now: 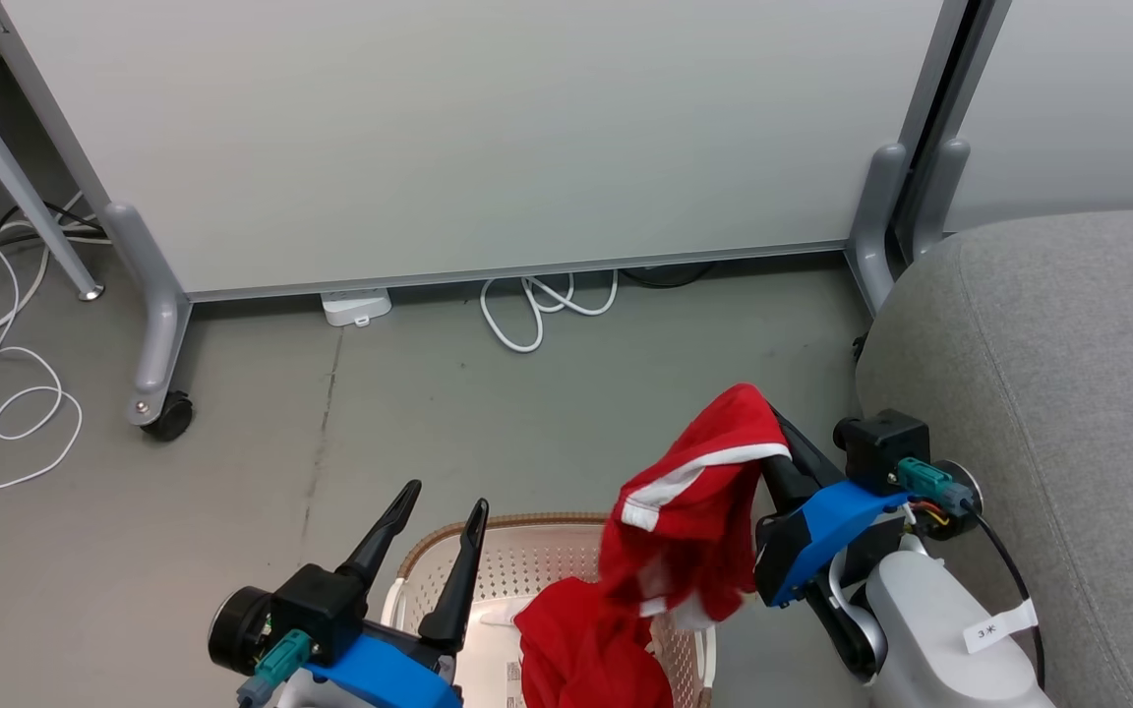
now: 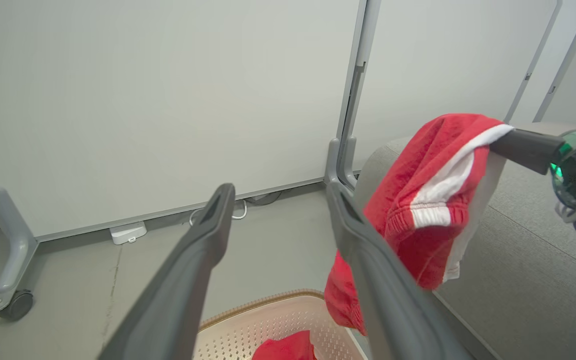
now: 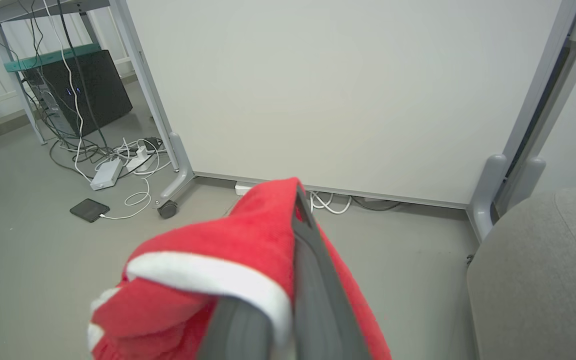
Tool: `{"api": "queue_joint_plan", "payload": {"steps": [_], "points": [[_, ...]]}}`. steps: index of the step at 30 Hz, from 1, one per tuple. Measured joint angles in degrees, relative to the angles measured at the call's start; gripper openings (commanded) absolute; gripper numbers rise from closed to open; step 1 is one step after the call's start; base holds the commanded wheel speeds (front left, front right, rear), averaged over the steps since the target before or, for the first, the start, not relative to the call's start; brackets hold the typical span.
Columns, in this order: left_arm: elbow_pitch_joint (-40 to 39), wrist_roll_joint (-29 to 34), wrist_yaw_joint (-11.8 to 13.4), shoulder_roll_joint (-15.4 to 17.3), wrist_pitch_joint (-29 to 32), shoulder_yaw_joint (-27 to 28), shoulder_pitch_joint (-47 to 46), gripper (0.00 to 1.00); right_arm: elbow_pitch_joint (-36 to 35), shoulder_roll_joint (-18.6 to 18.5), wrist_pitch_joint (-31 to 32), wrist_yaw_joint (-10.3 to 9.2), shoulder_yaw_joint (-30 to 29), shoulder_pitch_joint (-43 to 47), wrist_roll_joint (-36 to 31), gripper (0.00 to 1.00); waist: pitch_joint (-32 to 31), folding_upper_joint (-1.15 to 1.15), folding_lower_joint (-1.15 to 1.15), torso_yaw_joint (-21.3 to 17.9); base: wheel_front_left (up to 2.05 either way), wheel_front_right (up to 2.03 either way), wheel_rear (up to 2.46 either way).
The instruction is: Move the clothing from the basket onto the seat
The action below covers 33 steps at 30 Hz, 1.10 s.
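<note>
right end effector (image 1: 771, 418) is pressed together on a red garment (image 1: 694, 511) — cloth draped over its fingers (image 1: 791, 454), white trim band on top, rest hanging toward the basket (image 1: 512, 565). soft, light, floppy stuff. it won't hold shape, prob. swings, and could snag the basket rim or slip out if only a thin fold is pinched. best hold is a bunched handful or the thicker waistband. more clothing (image 1: 581, 644) sits in the basket, below and left of that end effector. left end effector (image 1: 447, 497) is spread wide, holding nothing, over the basket's left side. seat (image 1: 1048, 374) is just to the right — no clothing on the visible part yet.
</note>
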Motion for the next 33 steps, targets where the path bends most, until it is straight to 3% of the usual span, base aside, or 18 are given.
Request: {"api": "queue_joint_plan", "payload": {"steps": [16,33], "points": [[-0.2,-0.3,-0.2,0.1,0.0,-0.5,0.3,1.00,-0.9,0.0,0.0,-0.01,-0.8,0.7,-0.1,0.00,0.2,0.00,0.00,-3.3,0.00,0.00,0.00],[-1.1,-0.3,-0.2,0.9,0.0,-0.5,-0.5,1.00,-2.2,0.0,0.0,0.00,-0.9,0.8,0.6,0.00,1.5,0.00,0.00,-16.3,0.00,0.00,0.00]]}}
